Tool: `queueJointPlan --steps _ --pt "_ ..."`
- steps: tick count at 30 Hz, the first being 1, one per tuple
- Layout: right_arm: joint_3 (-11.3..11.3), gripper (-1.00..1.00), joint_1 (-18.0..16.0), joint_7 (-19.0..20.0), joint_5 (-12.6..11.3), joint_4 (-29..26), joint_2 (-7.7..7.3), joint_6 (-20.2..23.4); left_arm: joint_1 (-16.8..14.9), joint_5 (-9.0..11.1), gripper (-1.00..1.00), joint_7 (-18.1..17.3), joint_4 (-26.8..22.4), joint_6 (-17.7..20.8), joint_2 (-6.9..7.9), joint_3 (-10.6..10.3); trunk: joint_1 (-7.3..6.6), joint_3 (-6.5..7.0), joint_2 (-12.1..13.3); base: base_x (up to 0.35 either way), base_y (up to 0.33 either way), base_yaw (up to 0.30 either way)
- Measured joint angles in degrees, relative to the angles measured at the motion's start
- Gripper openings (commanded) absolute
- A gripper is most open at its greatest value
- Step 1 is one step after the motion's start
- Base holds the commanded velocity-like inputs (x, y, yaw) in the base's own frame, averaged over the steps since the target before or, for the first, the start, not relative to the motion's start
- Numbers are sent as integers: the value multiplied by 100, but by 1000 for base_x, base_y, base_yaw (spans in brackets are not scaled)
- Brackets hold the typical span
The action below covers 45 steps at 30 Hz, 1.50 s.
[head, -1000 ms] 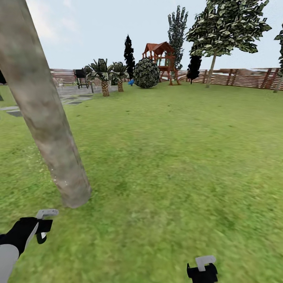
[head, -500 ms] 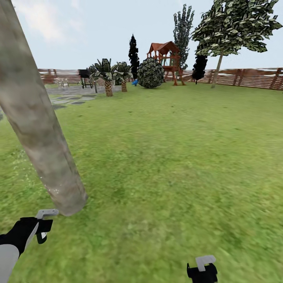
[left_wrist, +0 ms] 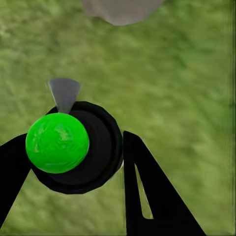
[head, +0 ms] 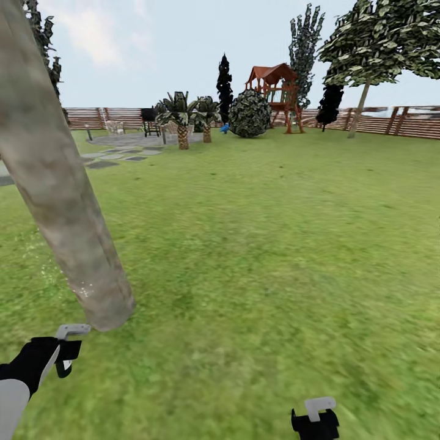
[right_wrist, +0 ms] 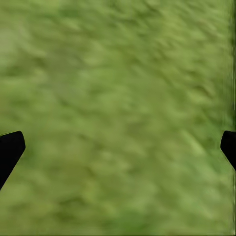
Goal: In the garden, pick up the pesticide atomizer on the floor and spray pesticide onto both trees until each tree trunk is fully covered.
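Black left gripper (left_wrist: pixel 73 167) clamps the green-capped atomizer (left_wrist: pixel 57 142); right gripper (right_wrist: pixel 118 147) spread wide.

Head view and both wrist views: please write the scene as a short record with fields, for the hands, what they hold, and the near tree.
place: grass lawn with a wooden fence at the far edge
near tree: thick grey-brown trunk, leaning, its base on the grass just ahead of the left hand
left hand: closed on the sprayer, a black round body with a bright green ball on it
sprayer nozzle: grey tip, pointing toward the trunk base
right hand: open, nothing between its fingers, grass below
far things: red playhouse, round bush, small palms
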Motion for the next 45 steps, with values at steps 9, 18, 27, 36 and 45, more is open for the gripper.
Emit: queueJointPlan --steps 9,18,27,36,45 --pt "3 100 4 1 8 0 6 7 2 0 -100 0 -1 2 5 6 -2 0 0 136 -221 17" --pt "2 100 2 3 8 1 7 9 5 10 -100 0 -4 -2 -2 10 0 0 0 31 -20 254" --pt "5 100 3 1 8 0 7 9 1 9 -100 0 -7 -30 -61 9 0 0 0 0 -80 217" --pt "8 100 -1 0 0 0 7 9 1 6 -100 0 -9 -34 -73 7 0 0 0 0 -262 8" --pt "7 100 0 0 8 1 7 9 5 1 -100 0 -6 -34 -73 9 0 0 0 0 -270 53"
